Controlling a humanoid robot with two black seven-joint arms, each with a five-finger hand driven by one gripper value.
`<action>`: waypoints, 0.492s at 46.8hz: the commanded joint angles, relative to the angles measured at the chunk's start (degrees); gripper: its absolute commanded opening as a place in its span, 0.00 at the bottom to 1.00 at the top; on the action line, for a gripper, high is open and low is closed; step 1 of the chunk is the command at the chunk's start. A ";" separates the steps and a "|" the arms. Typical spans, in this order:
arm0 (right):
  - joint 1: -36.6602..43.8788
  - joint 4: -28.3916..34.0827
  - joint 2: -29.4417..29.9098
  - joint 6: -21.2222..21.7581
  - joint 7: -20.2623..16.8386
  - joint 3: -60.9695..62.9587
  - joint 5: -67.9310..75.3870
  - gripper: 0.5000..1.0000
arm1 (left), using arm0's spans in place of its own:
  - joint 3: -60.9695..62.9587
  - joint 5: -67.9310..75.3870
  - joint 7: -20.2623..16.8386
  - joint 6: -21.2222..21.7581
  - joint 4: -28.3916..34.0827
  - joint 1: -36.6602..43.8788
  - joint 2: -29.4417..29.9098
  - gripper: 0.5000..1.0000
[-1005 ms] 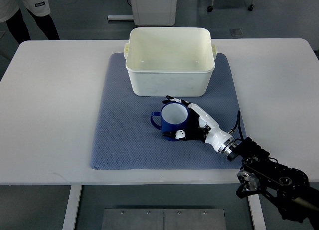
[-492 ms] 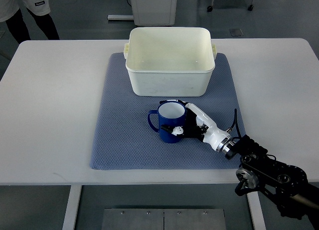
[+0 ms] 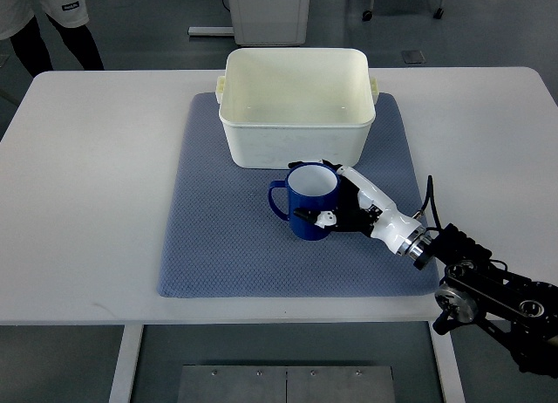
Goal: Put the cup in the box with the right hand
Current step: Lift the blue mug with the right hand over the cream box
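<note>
Right hand (image 3: 344, 207) – fingers wrapped round the blue cup (image 3: 309, 202) – just before the box (image 3: 296, 106), over the mat (image 3: 218, 237).

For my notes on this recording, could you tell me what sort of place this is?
Probably a robotics lab or test room: a plain white table on a grey floor, a person in a white coat standing by, and a staged setup of a blue cup, white box and grey mat.
</note>
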 commanded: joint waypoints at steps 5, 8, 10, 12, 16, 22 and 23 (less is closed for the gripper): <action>1.01 5.45 -5.83 -0.18 -1.78 1.60 0.35 0.00 | 0.00 0.00 0.01 -0.01 0.00 0.01 0.00 1.00; 1.54 6.60 -7.32 -0.18 -3.18 3.09 0.97 0.00 | 0.00 0.00 0.01 -0.01 0.00 0.01 0.00 1.00; 2.24 6.86 -8.20 -0.18 -3.97 3.80 1.41 0.00 | 0.00 0.00 0.01 -0.01 0.00 0.01 0.00 1.00; 3.12 7.04 -9.08 -0.09 -4.50 4.41 1.85 0.00 | 0.00 0.00 0.01 0.08 0.00 0.01 0.00 1.00; 5.49 7.13 -10.84 0.00 -5.56 4.77 3.25 0.00 | 0.00 0.00 0.01 0.08 0.00 0.01 0.00 1.00; 9.45 7.57 -12.77 0.17 -7.05 4.77 6.15 0.00 | 0.00 0.00 0.01 -0.01 0.00 0.01 0.00 1.00; 10.06 7.57 -13.04 0.17 -7.23 4.77 6.42 0.00 | 0.00 0.00 0.01 0.08 0.00 0.01 0.00 1.00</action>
